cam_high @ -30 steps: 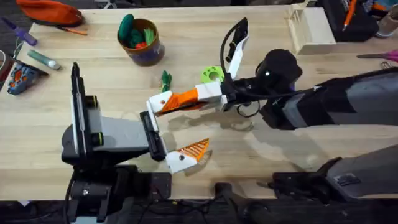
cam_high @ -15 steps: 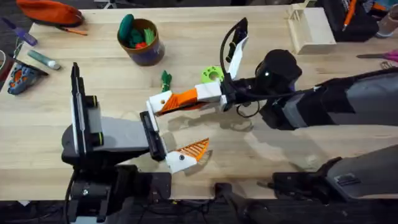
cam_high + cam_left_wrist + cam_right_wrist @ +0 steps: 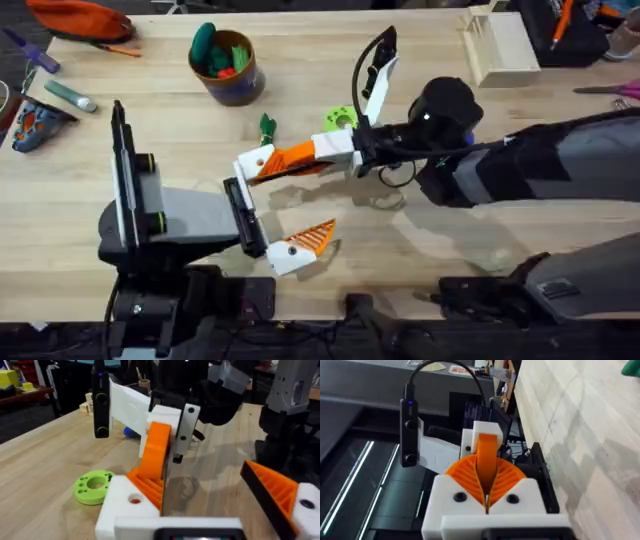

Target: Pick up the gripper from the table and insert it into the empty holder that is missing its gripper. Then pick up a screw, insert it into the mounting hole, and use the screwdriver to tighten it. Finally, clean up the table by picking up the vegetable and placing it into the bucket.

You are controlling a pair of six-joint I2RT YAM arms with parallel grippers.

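My right gripper (image 3: 322,152) is shut on the orange gripper (image 3: 292,158), with its ribbed pads (image 3: 506,478) clamped on both sides of it. The orange gripper (image 3: 154,467) sits against the white holder (image 3: 254,165), which is the far finger mount of my left gripper (image 3: 290,205). That left gripper is open, and its near finger (image 3: 308,242) carries its own orange wedge. The dark-green vegetable (image 3: 266,128) lies on the table (image 3: 160,140) just beyond the holder. The bucket (image 3: 240,90) stands at the far left with toy food inside. A scrap of blue (image 3: 129,433) peeks from behind the right wrist; I cannot tell whether it is the screwdriver.
A lime-green disc (image 3: 340,120) lies beside my right wrist. A pale wooden box (image 3: 500,45) stands at the far right. A grey-green marker (image 3: 70,96), an orange pouch (image 3: 80,18) and a small blue-and-orange object (image 3: 30,125) sit along the left edge.
Both grippers and the orange gripper have edged very slightly toward the far left. The grips are unchanged.
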